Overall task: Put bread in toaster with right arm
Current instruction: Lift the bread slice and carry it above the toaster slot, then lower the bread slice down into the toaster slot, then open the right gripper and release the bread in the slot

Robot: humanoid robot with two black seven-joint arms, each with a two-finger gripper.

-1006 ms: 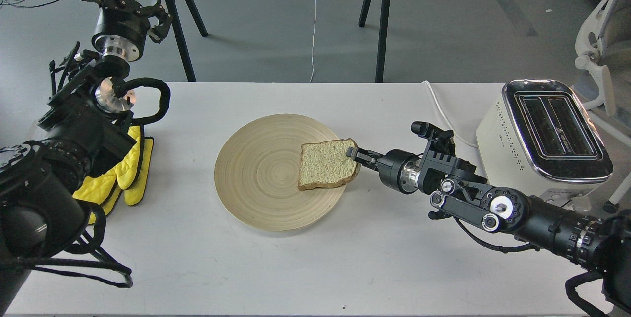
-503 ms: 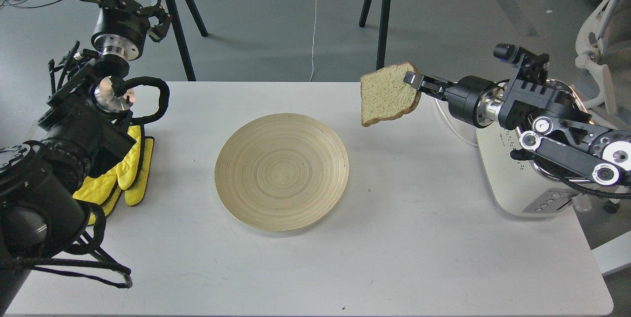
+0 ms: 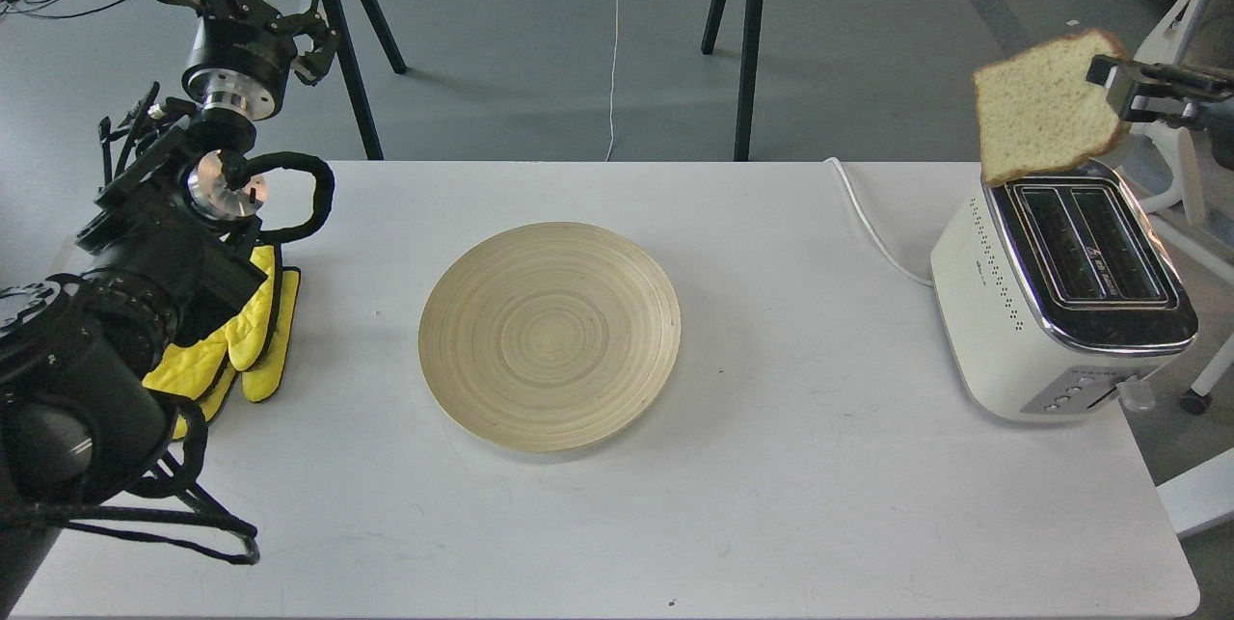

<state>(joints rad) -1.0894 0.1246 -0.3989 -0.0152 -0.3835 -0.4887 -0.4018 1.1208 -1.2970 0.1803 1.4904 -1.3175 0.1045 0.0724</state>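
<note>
My right gripper (image 3: pixel 1111 85) is shut on the right edge of the bread (image 3: pixel 1041 109), a pale speckled slice with a brown crust. It holds the slice upright in the air, just above the far end of the toaster (image 3: pixel 1060 292). The toaster is cream-white with a chrome top and two long dark empty slots, and stands at the table's right edge. Most of the right arm is out of view past the right edge. My left gripper (image 3: pixel 246 17) is raised at the far left, away from the table, and its fingers seem spread with nothing in them.
A round wooden plate (image 3: pixel 549 336) lies bare in the middle of the white table (image 3: pixel 771 504). Yellow gloves (image 3: pixel 241 350) lie by my left arm. The toaster's white cord (image 3: pixel 872 229) runs across the table behind it. A white chair (image 3: pixel 1181 119) stands beyond the toaster.
My right gripper lifted the bread off the plate, then carried it up and right to above the toaster. The plate is now bare. The left arm has hardly moved.
</note>
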